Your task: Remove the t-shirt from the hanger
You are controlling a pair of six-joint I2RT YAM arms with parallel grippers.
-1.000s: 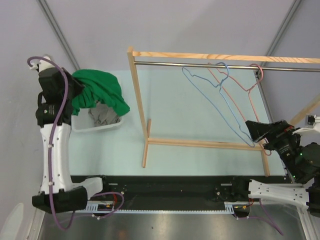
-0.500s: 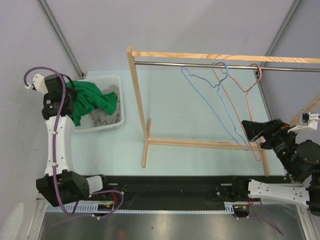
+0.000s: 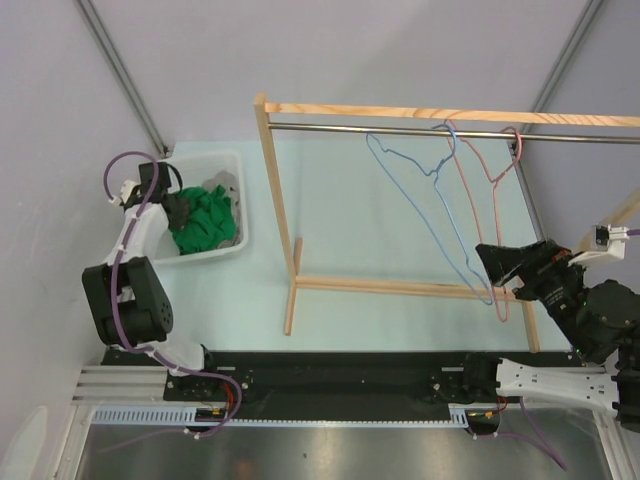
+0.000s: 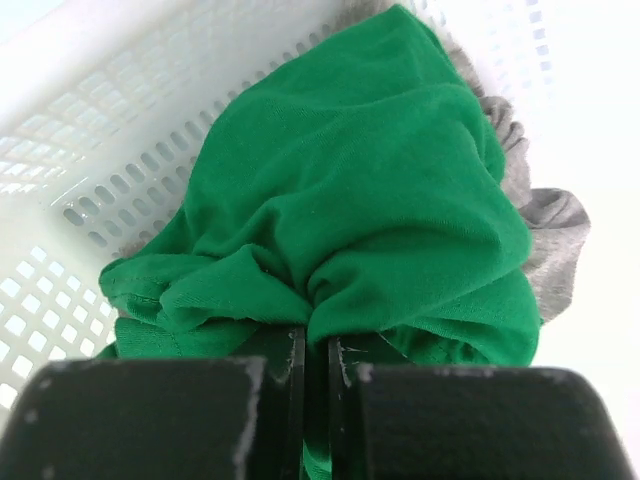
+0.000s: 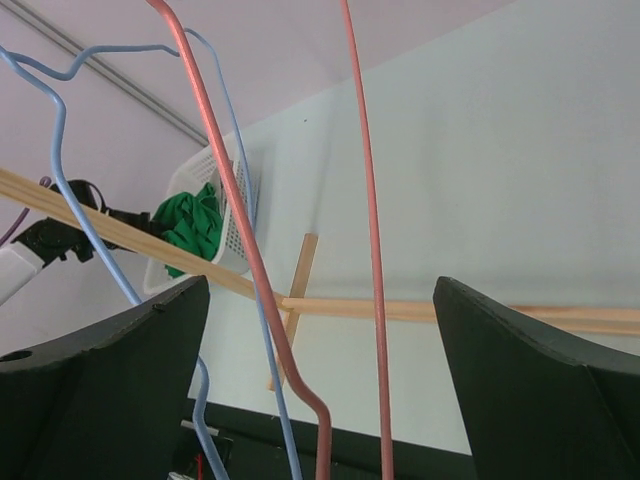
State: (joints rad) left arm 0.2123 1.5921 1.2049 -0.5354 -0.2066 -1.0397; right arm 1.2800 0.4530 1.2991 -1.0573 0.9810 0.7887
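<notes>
The green t-shirt [image 3: 205, 218] lies bunched in the white basket [image 3: 232, 165] at the left, over a grey garment [image 4: 545, 225]. My left gripper [image 3: 178, 208] is down in the basket, shut on a fold of the green t-shirt [image 4: 370, 190]. Two bare wire hangers hang from the metal rail [image 3: 400, 129]: a blue hanger [image 3: 415, 182] and a red hanger [image 3: 470, 180]. My right gripper [image 3: 500, 268] is open by their lower ends. In the right wrist view the red hanger [image 5: 372, 240] and blue hanger [image 5: 80, 215] pass between the spread fingers [image 5: 100, 370].
A wooden clothes rack [image 3: 275, 200] with a floor crossbar [image 3: 400, 288] stands across the pale table. The white basket [image 5: 228, 225] sits left of the rack's left post. A grey wall and diagonal poles lie behind.
My left arm has swung down and lowered the green t-shirt from above the basket rim into the basket. My right gripper has shifted slightly left; the hangers have swung a little.
</notes>
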